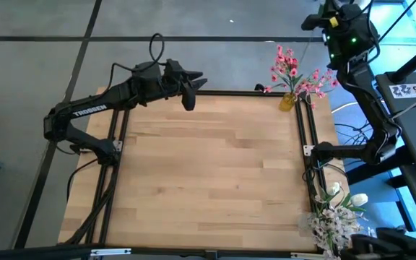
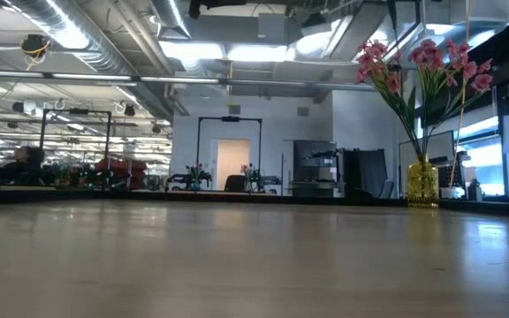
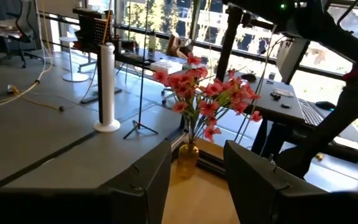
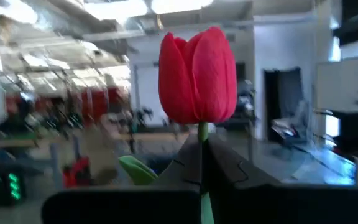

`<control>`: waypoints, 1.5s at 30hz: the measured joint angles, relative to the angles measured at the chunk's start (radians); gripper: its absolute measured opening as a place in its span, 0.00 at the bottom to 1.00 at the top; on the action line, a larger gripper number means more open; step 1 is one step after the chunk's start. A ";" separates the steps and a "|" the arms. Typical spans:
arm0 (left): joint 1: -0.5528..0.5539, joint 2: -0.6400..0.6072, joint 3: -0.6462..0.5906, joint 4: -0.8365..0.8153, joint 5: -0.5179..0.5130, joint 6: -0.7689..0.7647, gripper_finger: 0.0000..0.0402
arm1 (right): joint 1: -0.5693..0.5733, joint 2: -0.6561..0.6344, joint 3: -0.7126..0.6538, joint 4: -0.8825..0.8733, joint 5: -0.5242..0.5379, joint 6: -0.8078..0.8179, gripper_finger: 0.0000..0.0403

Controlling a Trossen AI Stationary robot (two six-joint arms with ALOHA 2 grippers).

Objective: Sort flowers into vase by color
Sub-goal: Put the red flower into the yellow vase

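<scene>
Red tulip (image 4: 197, 74) clamped in right pincer (image 4: 202, 163), left arm (image 1: 85, 112) lettered "TROSSEN"

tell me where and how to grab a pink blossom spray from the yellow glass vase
Judging by its pose, grip a thin green stem of the pink blossom spray just above the yellow glass vase neck, coming in level from the side: the stems stand upright and blossoms spread wide at the top.

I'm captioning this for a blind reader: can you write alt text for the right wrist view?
A red tulip stands upright, its green stem pinched between the right tool's two dark fingers, with one green leaf beside it. Behind is a blurred indoor hall with ceiling lights.
</scene>
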 joint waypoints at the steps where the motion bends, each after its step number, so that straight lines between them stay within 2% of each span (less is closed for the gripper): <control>1: 0.000 0.000 0.000 0.000 0.000 -0.001 0.36 | 0.000 -0.002 0.000 -0.031 0.012 0.000 0.01; 5: -0.013 0.000 0.000 0.000 0.000 -0.003 0.36 | 0.000 -0.020 -0.078 -0.030 0.021 0.016 0.01; 12: -0.045 0.000 0.000 0.000 0.000 -0.003 0.36 | 0.000 -0.053 -0.318 0.209 0.059 0.006 0.01; 15: -0.059 0.000 0.000 0.000 0.000 -0.004 0.36 | 0.000 -0.053 -0.370 0.236 0.077 -0.015 0.01; 24: -0.100 0.000 0.000 -0.001 0.000 -0.012 0.36 | 0.000 -0.053 -0.444 0.229 0.129 -0.004 0.01; 34: -0.106 0.000 0.000 -0.022 0.000 -0.006 0.36 | 0.000 -0.053 -0.463 0.156 0.132 0.020 0.01; 45: -0.106 0.000 0.000 -0.109 0.000 -0.060 0.36 | 0.000 -0.088 -0.581 0.237 0.131 0.043 0.01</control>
